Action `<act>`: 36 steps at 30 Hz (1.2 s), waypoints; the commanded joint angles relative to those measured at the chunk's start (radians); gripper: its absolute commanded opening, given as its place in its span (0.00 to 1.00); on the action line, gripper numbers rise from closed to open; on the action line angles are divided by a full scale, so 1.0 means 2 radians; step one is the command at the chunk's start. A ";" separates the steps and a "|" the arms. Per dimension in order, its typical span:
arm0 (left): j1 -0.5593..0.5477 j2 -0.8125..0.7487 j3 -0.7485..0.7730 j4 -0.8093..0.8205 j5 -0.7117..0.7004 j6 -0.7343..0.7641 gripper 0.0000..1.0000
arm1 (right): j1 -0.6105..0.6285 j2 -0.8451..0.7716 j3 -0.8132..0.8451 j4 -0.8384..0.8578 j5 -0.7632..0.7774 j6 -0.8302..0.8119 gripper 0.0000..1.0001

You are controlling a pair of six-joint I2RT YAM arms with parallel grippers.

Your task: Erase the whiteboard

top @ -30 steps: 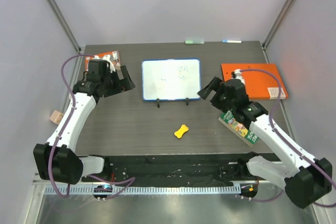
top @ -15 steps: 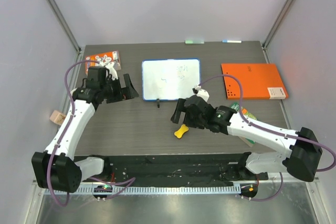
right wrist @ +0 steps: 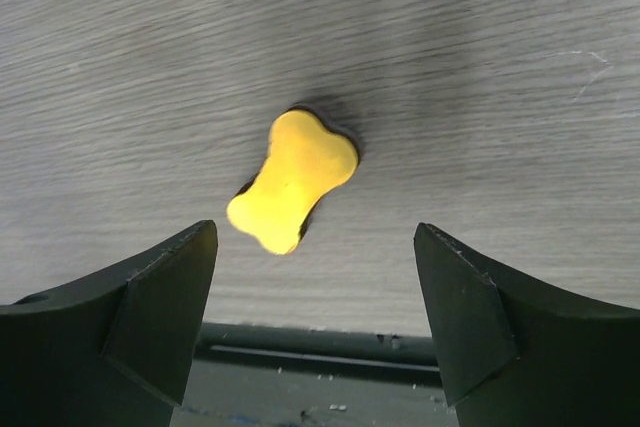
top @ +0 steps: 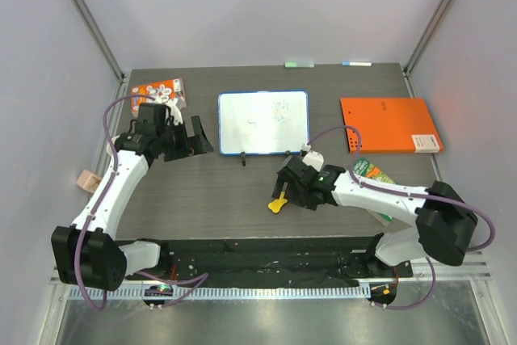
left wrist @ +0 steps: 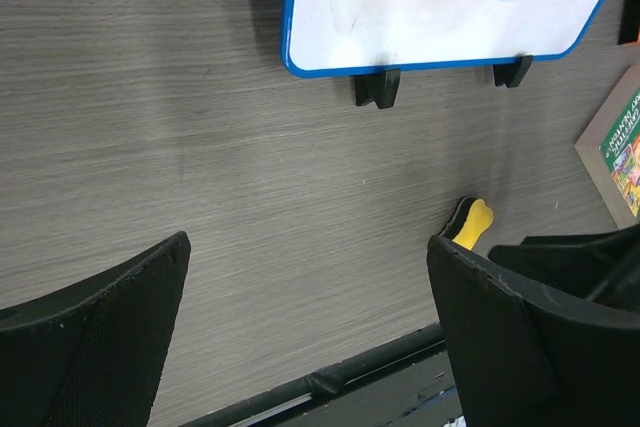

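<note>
Right wrist view: the right claw (right wrist: 312, 247) hangs jaws apart over a yellow bone-shaped eraser (right wrist: 293, 180), which lies on the surface (right wrist: 500, 67) near the whiteboard (top: 263, 123), on its front side. The left claw (top: 190, 136), jaws apart and empty, hovers just left of the whiteboard. The board looks light and stiff on two small feet (left wrist: 377, 87), so it will likely skid under wiping. Brace it by the blue frame (left wrist: 288, 17).

Orange folder (top: 388, 123) at right, orange box (top: 157, 89) at left, perhaps a booklet (top: 371, 172)
</note>
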State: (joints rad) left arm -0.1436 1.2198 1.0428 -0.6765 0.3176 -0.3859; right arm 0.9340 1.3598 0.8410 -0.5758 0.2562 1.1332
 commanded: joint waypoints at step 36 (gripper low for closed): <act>0.002 -0.015 -0.011 0.028 0.066 -0.011 1.00 | 0.056 0.138 0.118 0.045 0.040 -0.076 0.64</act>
State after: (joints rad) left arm -0.1436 1.1912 1.0218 -0.6449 0.4194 -0.4110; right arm 1.0027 1.6798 1.0386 -0.4465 0.2291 1.0252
